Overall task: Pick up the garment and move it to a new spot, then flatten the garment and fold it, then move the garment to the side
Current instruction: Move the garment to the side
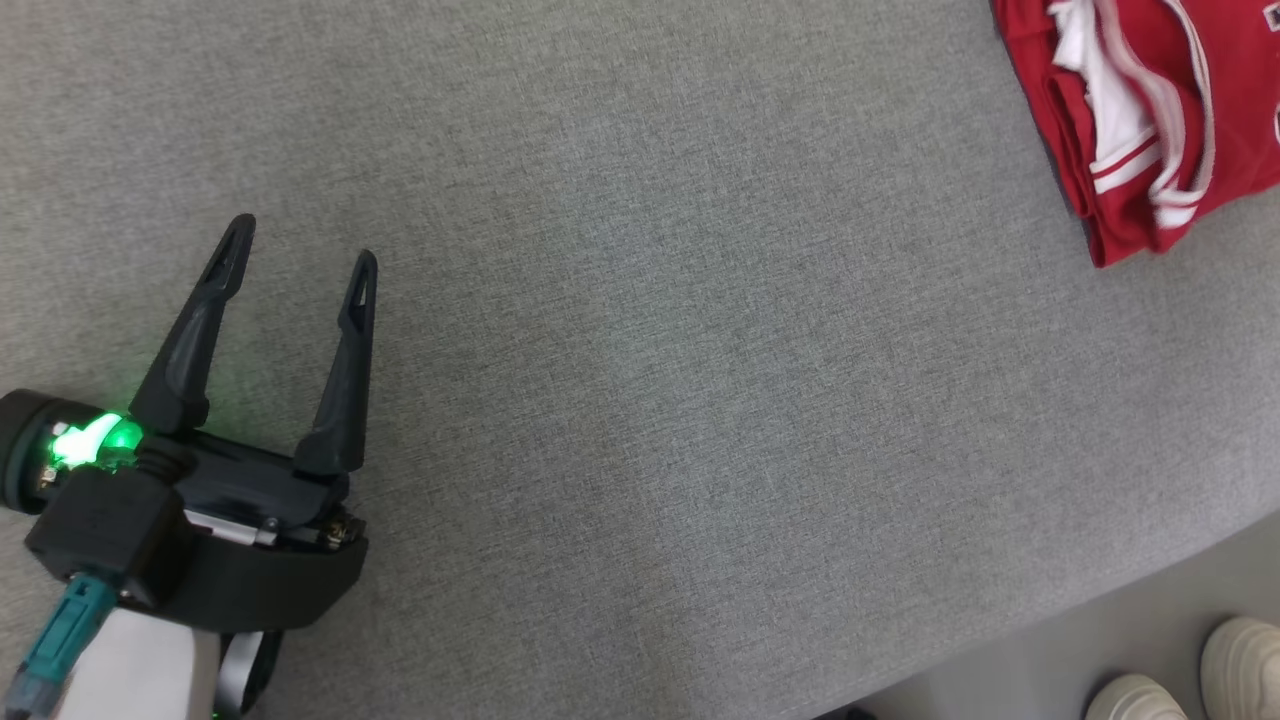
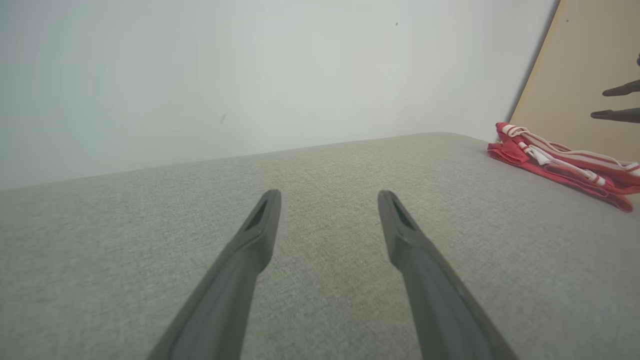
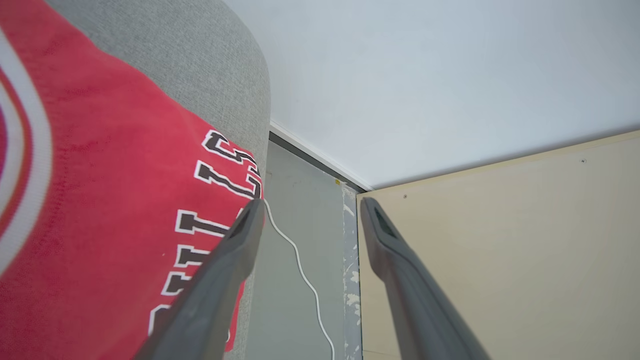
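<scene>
garment (image 1: 1150, 110) is laid folded at the right edge of the grey surface (image 1: 640, 400) | left gripper (image 1: 303, 243) is held wide, empty, well apart | right gripper (image 3: 311, 201) is spread, empty, just beside it | side placement is judged nearly done: fingers are best lifted straight clear so no fold is snagged

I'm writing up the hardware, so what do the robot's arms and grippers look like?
The left gripper has two long, tapered black fingers with slotted tips on a black body, a glowing green light, a teal cable fitting and a pale forearm. The right gripper has matching dark fingers.
</scene>
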Robot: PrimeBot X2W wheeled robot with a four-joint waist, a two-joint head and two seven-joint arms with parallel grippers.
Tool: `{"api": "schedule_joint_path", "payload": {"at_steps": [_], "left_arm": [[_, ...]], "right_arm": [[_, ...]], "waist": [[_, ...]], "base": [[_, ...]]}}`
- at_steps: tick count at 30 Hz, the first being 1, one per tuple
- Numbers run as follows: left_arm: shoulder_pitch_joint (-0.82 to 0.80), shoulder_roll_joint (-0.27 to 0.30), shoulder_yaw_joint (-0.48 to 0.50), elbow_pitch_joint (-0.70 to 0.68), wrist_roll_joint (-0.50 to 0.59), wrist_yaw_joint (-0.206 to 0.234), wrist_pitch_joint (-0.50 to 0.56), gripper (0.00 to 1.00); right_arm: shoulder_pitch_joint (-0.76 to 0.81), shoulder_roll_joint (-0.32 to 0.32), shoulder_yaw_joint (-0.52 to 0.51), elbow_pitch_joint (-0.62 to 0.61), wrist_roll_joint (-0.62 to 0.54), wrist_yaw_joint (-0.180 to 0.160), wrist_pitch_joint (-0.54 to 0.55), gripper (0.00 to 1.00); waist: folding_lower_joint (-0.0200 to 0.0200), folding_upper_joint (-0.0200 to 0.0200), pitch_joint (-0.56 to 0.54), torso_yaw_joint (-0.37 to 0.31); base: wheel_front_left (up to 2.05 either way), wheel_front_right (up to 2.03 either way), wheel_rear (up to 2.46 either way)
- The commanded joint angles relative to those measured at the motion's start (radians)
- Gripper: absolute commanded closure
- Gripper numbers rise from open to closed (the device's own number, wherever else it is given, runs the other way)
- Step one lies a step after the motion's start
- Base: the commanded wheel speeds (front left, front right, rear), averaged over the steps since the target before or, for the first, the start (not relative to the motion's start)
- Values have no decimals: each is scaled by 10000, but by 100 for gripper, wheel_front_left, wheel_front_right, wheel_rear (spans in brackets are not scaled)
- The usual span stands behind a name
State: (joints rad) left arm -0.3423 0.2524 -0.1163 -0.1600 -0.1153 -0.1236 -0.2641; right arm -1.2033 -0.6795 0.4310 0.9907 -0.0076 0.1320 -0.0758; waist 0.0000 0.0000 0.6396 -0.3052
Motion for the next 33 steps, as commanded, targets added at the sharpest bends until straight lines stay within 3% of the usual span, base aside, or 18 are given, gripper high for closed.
{"api": "schedule_joint_path", "payload": {"at_steps": [1, 5, 10, 12, 17, 21, 27, 33], "left_arm": [[7, -88, -28, 153, -58, 7, 4, 0], [187, -417, 25, 310, -245, 100, 3, 0], [707, -839, 278, 771, -512, 101, 2, 0], [873, -920, 319, 879, -551, 99, 2, 0], [1776, -1276, 642, 1463, -664, 135, 0, 0], [2379, -1445, 1010, 2004, -791, 140, 1, 0], [3377, -1693, 1626, 2654, -743, 233, 1, 0], [3832, -1783, 2078, 3155, -704, 146, 1, 0]], "right_arm": [[127, 88, -81, 46, -135, -27, -219, 0], [451, 443, -501, 143, -144, -27, -1047, 0], [1392, 1583, -1487, -178, 1191, -27, -1775, 0], [1683, 1674, -1503, -357, 1212, -27, -1825, 0], [3562, 2608, -1997, -1909, 2921, -27, -1890, 0], [5518, 2954, -2169, -3392, 3857, -27, -1894, 0], [8340, 3743, -2331, -5185, 3823, -27, -1882, 0], [9854, 4392, -2969, -6040, 3550, -26, -1881, 0]], "waist": [[0, 0, -266, 208], [0, 0, -912, 622], [0, 0, -2207, 1183], [0, 0, -2494, 1298], [0, 0, -3908, 1797], [0, 0, -4875, 2104], [0, 0, -6117, 2445], [0, 0, -6680, 2623]], "base": [[0, 0, 0], [0, 0, 0], [0, 0, 0], [0, 0, 0], [0, 0, 0], [0, 0, 0], [0, 0, 0], [0, 0, 0]]}}
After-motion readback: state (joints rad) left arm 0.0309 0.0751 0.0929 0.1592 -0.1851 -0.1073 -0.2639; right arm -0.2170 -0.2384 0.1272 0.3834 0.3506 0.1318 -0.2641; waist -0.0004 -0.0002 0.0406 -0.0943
